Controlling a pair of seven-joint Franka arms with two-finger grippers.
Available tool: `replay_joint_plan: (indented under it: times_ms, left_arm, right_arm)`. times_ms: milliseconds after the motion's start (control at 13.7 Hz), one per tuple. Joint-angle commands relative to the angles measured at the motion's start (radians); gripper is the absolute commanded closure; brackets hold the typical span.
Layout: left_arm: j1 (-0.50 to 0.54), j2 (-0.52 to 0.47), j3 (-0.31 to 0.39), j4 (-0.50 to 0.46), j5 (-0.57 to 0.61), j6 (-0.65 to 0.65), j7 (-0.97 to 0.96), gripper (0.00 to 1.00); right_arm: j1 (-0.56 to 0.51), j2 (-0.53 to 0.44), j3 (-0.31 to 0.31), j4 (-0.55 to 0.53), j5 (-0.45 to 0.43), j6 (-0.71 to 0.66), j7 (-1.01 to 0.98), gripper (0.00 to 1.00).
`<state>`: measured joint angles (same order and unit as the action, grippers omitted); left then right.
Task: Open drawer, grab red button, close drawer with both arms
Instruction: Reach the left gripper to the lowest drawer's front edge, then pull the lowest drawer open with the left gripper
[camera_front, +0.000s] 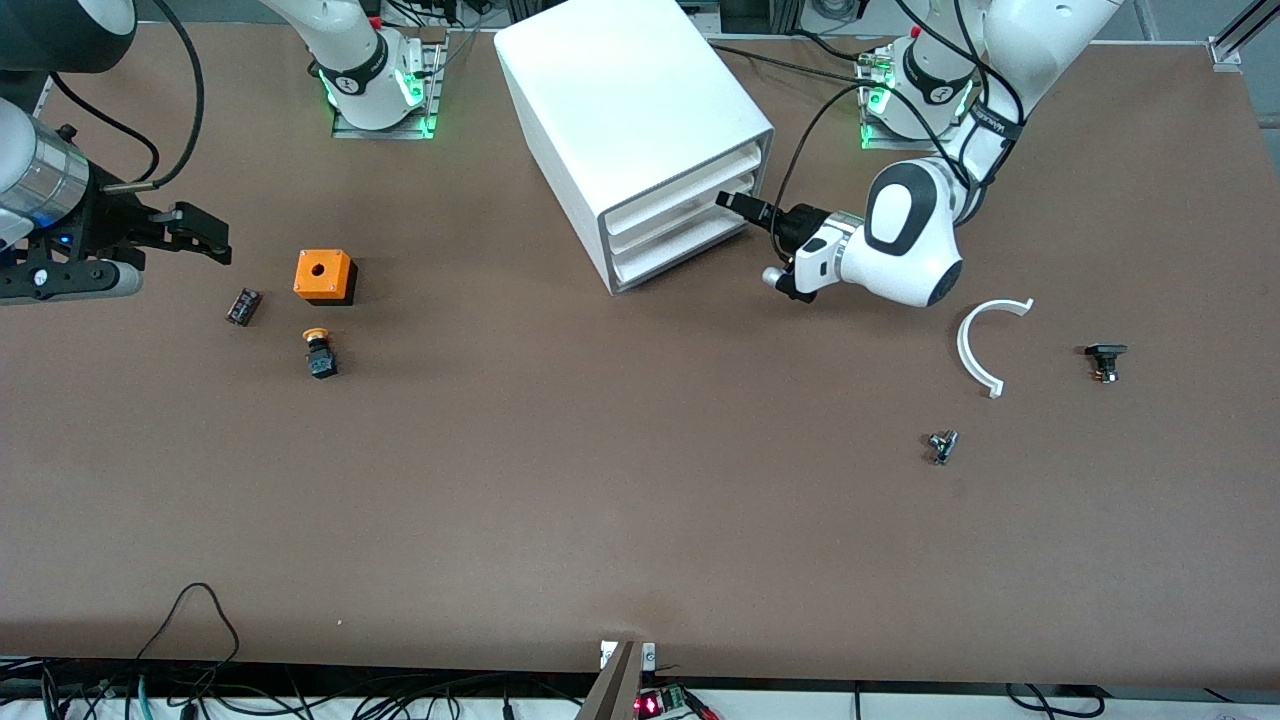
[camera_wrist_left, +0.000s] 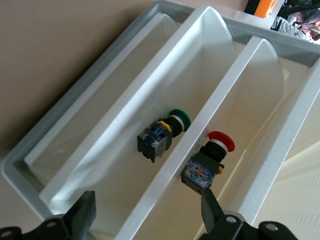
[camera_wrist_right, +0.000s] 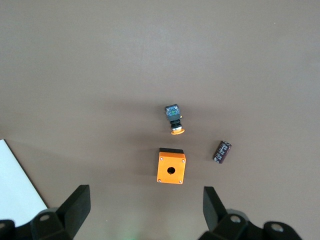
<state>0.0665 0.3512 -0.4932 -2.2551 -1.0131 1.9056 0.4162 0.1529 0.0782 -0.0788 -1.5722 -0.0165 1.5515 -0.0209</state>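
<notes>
The white cabinet (camera_front: 620, 110) stands at the table's back middle, its three drawers facing the left arm's end. My left gripper (camera_front: 737, 204) is at the drawers' fronts, open and empty. In the left wrist view my left gripper (camera_wrist_left: 147, 215) straddles a white drawer wall. The red-capped button (camera_wrist_left: 210, 160) lies in one drawer (camera_wrist_left: 260, 100), close to one fingertip (camera_wrist_left: 210, 200). A green-capped button (camera_wrist_left: 161, 134) lies in the neighbouring drawer. My right gripper (camera_front: 200, 235) waits open over the right arm's end of the table; it also shows in the right wrist view (camera_wrist_right: 145, 210).
An orange box (camera_front: 324, 276) (camera_wrist_right: 171, 166), an orange-capped button (camera_front: 319, 354) (camera_wrist_right: 174, 119) and a black cylinder (camera_front: 243, 306) lie near my right gripper. A white curved piece (camera_front: 985, 345) and two small black parts (camera_front: 1105, 360) (camera_front: 942, 446) lie toward the left arm's end.
</notes>
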Motion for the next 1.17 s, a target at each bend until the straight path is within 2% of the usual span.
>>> replay_joint_plan:
  times_ms: [0, 146, 219, 292, 365, 438, 656, 875, 1021, 1094]
  left_arm:
    - [-0.011, 0.002, -0.016, -0.020, -0.033, 0.033, 0.029, 0.18]
    - [-0.017, 0.009, -0.036, -0.027, -0.033, 0.067, 0.027, 0.34]
    - [-0.025, 0.012, -0.050, -0.029, -0.035, 0.088, 0.027, 0.49]
    - [-0.027, 0.012, -0.051, -0.035, -0.038, 0.099, 0.027, 0.61]
    - [-0.033, 0.012, -0.053, -0.038, -0.039, 0.105, 0.027, 0.85]
    - [-0.033, 0.011, -0.053, -0.038, -0.039, 0.107, 0.027, 1.00]
    - [0.001, 0.002, -0.025, -0.020, -0.026, 0.124, 0.016, 1.00]
    - [0.012, 0.003, 0.069, 0.052, -0.019, 0.248, 0.027, 1.00]
    - [0.019, 0.005, 0.094, 0.080, -0.019, 0.305, 0.027, 1.00]
    - [0.030, 0.002, 0.096, 0.089, -0.019, 0.308, 0.017, 0.70]
  right_arm:
    - [0.017, -0.009, 0.004, 0.009, 0.010, -0.011, -0.005, 0.00]
    - [0.027, -0.012, 0.004, 0.009, 0.010, -0.013, -0.005, 0.00]
    - [0.028, -0.012, 0.004, 0.008, 0.010, -0.013, -0.007, 0.00]
    - [0.027, -0.012, 0.004, 0.008, 0.010, -0.014, -0.007, 0.00]
    - [0.027, -0.012, 0.004, 0.008, 0.010, -0.022, -0.010, 0.00]
    - [0.025, -0.011, 0.002, 0.008, 0.010, -0.031, -0.011, 0.00]
    - [0.030, -0.012, 0.004, 0.008, 0.010, -0.063, -0.007, 0.00]
    - [0.040, -0.012, 0.033, 0.008, 0.010, -0.071, -0.002, 0.00]
    - [0.039, -0.005, 0.039, 0.008, 0.012, -0.071, -0.013, 0.00]
    - [0.040, 0.008, 0.040, 0.008, 0.018, -0.071, -0.016, 0.00]
